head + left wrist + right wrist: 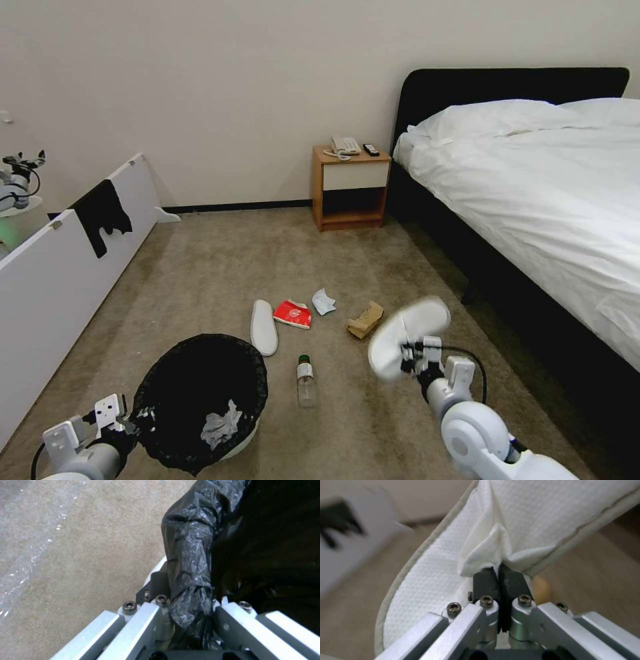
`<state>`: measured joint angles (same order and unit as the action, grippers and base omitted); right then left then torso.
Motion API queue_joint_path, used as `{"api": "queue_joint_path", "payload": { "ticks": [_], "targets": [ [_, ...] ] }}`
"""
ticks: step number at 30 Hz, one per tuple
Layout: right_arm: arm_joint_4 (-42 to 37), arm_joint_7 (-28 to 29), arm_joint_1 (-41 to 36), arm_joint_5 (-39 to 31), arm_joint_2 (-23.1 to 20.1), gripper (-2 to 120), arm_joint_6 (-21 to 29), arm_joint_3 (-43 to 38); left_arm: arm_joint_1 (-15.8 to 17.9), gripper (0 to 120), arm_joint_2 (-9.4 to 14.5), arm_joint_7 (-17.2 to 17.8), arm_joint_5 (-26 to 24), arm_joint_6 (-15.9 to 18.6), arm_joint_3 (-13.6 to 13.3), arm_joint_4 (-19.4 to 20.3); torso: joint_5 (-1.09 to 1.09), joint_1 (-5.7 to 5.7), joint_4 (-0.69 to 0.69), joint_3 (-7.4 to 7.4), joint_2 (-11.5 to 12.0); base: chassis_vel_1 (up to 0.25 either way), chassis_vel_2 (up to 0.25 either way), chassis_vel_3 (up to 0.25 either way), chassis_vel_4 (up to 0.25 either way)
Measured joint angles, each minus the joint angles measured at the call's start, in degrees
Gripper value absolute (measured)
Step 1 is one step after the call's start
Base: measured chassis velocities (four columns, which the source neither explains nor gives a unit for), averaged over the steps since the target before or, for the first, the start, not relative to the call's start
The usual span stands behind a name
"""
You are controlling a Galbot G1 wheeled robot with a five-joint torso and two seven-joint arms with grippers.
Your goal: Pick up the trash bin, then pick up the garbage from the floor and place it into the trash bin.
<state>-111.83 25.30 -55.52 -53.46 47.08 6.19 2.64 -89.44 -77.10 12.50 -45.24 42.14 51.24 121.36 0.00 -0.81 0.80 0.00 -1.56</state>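
A trash bin [200, 400] is held near left above the floor [220, 267]; a slipper [263, 327], packet [293, 313] and bottle [306, 381] lie beyond, nightstand [351, 187] far, bed [533, 200] right.

Carpet floor [220, 267]: slipper [264, 327], red packet [293, 313], mask [323, 302], paper bag [365, 321], bottle [306, 381].

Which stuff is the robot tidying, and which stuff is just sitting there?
For the job: trash bin, held slipper, floor slipper, red packet, bottle, paper bag, mask.

Just there: bed, nightstand, phone, remote.
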Motion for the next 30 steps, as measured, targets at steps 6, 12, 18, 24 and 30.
{"api": "queue_joint_path", "payload": {
  "ticks": [6, 12, 18, 24, 30],
  "targets": [
    [-2.51, -6.95, 8.99, 1.79, -1.91, 0, -5.38, 4.68, -0.78, 1, 0.42, 0.15, -0.28, 0.0, -0.15, 1.36, -0.01, 0.0, -0.03, 0.0, 0.0, 0.0, 0.0, 0.0, 0.0],
    [-3.91, -13.63, 16.1, 7.95, -3.63, 0, -9.94, 9.23, -0.79, 1, 1.86, 0.25, -0.26, 0.0, -1.5, 1.62, 0.0, 0.0, 0.0, 0.01, 0.0, 0.0, 0.0, 0.0, 0.0],
    [-4.11, -17.58, 21.94, 12.21, -2.5, 0, -12.9, 14.32, -0.64, 1, 2.37, 0.28, -0.16, 0.0, -2.72, 1.62, 0.0, 0.0, 0.01, 0.0, 0.01, 0.0, 0.0, 0.0, 0.0],
    [-2.03, -20.09, 27.68, 15.95, -0.53, 0, -14.48, 20.4, -0.35, 1, 2.36, 0.38, 0.08, 0.0, -3.24, 1.65, 0.0, 0.0, -0.01, 0.0, 0.0, 0.0, 0.0, 0.0, 0.0],
    [0.8, -21.47, 34.46, 20.01, 1.25, 0, -15.94, 28.55, 0.05, 1, 2.71, 0.41, 0.08, 0.0, -3.45, 1.33, -0.01, 0.0, -0.01, 0.0, 0.0, 0.0, 0.0, 0.0, 0.0]
  ]
}}
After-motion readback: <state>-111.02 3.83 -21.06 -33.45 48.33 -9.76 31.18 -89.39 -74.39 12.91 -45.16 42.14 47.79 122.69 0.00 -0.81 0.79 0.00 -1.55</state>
